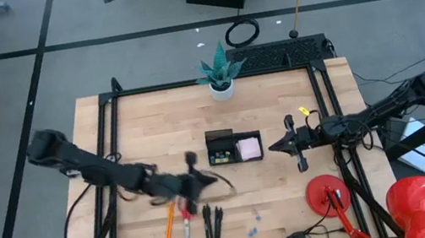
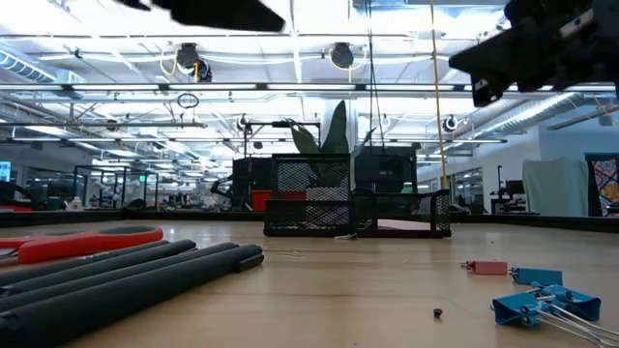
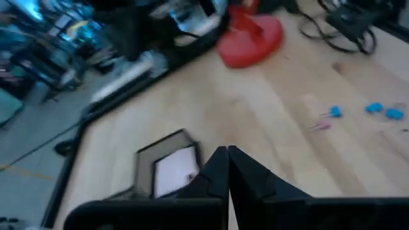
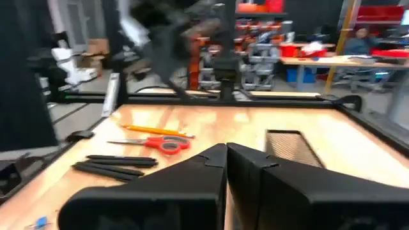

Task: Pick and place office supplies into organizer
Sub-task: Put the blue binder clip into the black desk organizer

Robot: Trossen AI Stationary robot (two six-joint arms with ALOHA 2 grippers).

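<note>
The black organizer (image 1: 222,146) stands mid-table with the pink sticky-note pad (image 1: 249,147) in its right compartment. The orange pencil (image 1: 168,225), red-handled scissors (image 1: 187,224), black pens (image 1: 213,226) and blue clips (image 1: 253,230) lie flat near the table's near edge. A tiny yellow tag is on my right arm, near the gripper. My left gripper (image 1: 195,179) is shut and blurred, above the table just beyond the scissors and pens. My right gripper (image 1: 275,148) is shut, level, just right of the organizer. The right wrist view shows the scissors (image 4: 161,144), pens (image 4: 118,164) and organizer (image 4: 291,147).
A white plant pot (image 1: 222,88) stands at the table's far edge. The red round-based object (image 1: 328,194) and a black cable (image 1: 299,235) sit at the near right. In the low view the organizer (image 2: 353,208) is behind the pens (image 2: 126,275) and a blue clip (image 2: 542,302).
</note>
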